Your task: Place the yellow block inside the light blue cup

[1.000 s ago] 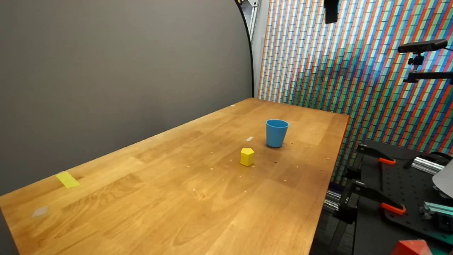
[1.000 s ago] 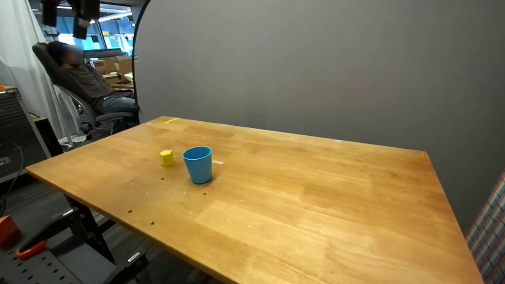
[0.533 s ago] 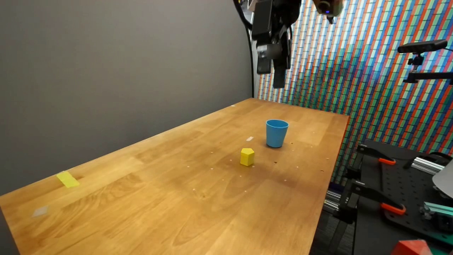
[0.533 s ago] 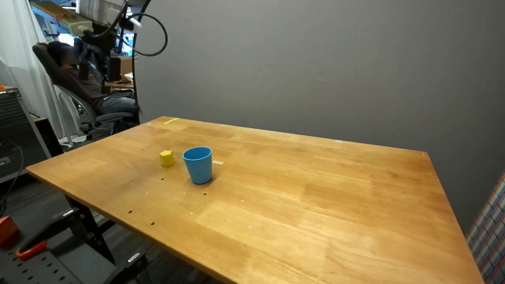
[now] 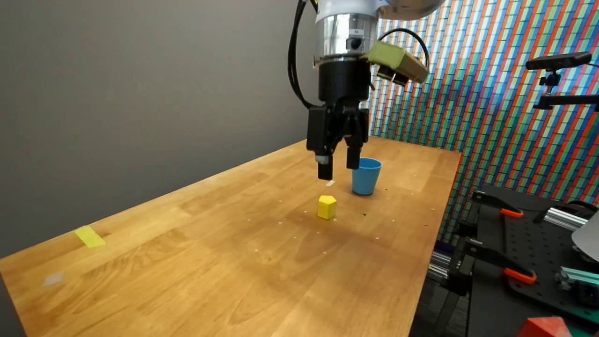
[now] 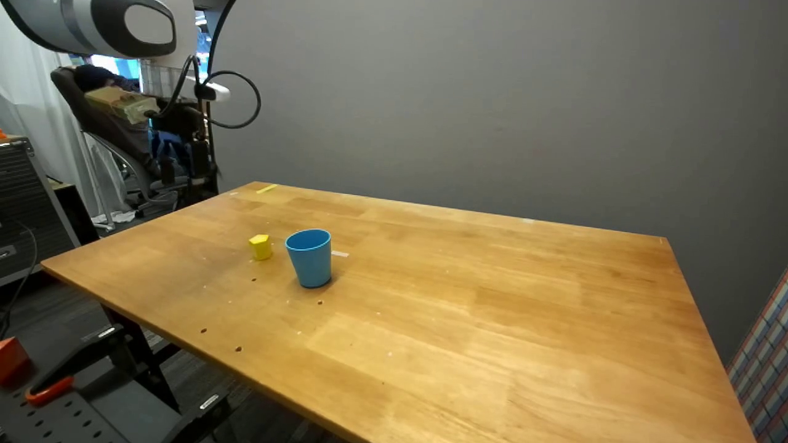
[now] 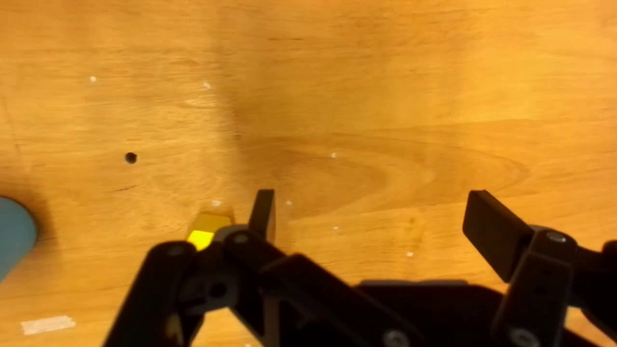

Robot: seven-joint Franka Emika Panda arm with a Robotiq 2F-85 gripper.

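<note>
The yellow block (image 5: 327, 207) stands upright on the table; it also shows in an exterior view (image 6: 260, 247). In the wrist view the block (image 7: 209, 222) is partly hidden behind the left finger, outside the jaws. The light blue cup (image 5: 366, 181) stands upright near the block, apart from it; it also shows in an exterior view (image 6: 310, 261). In the wrist view only an edge of the cup (image 7: 15, 236) shows at far left. My gripper (image 5: 339, 168) hangs above the table, fingers pointing down. Its jaws are wide apart with nothing between them in the wrist view (image 7: 371, 212).
The wooden table (image 5: 262, 262) has a grey screen (image 5: 164, 93) along its far edge. A flat yellow tape scrap (image 5: 90, 237) lies near that edge. Black clamps (image 5: 498, 262) with orange handles sit beside the table. A person sits in a chair (image 6: 141, 178) behind it.
The arm has come down into both exterior views, and the gripper is now lower, closer to the table. The block and the cup have not moved.
</note>
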